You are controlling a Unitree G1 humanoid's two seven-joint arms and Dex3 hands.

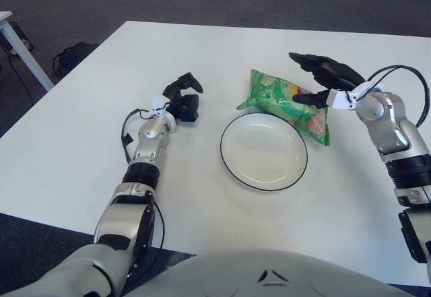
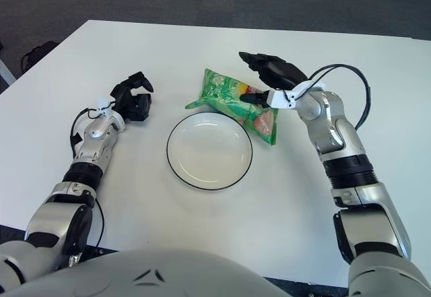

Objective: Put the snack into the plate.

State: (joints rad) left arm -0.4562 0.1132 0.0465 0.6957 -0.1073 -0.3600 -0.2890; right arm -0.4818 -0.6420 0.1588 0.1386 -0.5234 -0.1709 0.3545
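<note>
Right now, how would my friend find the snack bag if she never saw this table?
Start at the big white table and find the round white plate with a thin dark rim in the middle. Just behind it, toward the robot's right, lies the snack bag, under the open right hand. It is the only shiny green, crinkly thing there.

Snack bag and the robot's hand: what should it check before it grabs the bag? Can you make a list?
1. Plate has nothing in it: ok, bare white inside.
2. Green snack bag is reachable: ok, it lies flat on the table, just behind the plate's far rim.
3. Right hand is over the bag: ok, above its right part.
4. Right hand's fingers are spread to grasp: ok, open, nothing held.
5. Fingers touching the bag: cannot tell.
6. Left hand is out of the way: ok, resting on the table left of the plate.
</note>
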